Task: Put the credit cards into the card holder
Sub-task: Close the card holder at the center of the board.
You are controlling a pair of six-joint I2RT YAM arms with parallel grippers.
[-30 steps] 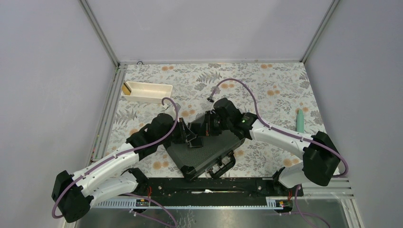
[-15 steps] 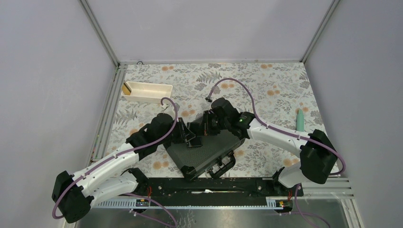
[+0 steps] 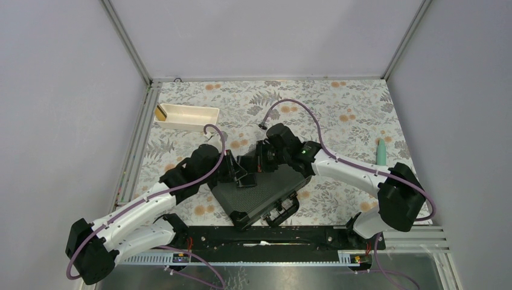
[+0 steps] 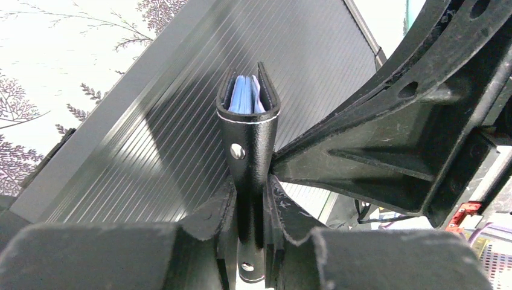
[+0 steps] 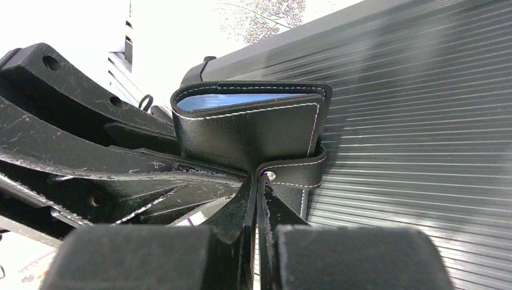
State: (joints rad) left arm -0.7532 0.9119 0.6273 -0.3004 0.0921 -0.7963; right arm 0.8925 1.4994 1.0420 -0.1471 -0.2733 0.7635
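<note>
Top view: the right arm has shifted slightly left over the last second, toward the left arm. The left arm, the black case (image 3: 265, 193) and the white tray (image 3: 187, 118) have not moved.

Card holder (image 4: 247, 130): off the table (image 3: 338, 109), held in the air over the ribbed lid of the case, between the two arms. It is folded nearly shut, with the fold upright toward the left arm and the open edge on the opposite side. A grey-blue lining shows in the narrow gap at the top.

Left end effector (image 4: 249, 196): closed down to a narrow gap, clamping the lower part of the folded card holder, which stands upright between the fingers.

Right end effector (image 5: 256, 193): fully closed. Its fingertips meet at the snap tab (image 5: 296, 172), which wraps round the holder's side. It looks pinched on the tab end by the stud, though the contact is partly hidden.

Credit cards: no loose card visible on the table or the case. Cannot tell whether the blue in the gap is cards or only pockets. Something yellowish sits at the left end of the tray; too small to identify.

Judgement: the small leftward move reads as the right arm drawing the tab across to fasten it. If so, loading is done and this is the closing step. Risk: the tab slipping from so thin a pinch.
</note>
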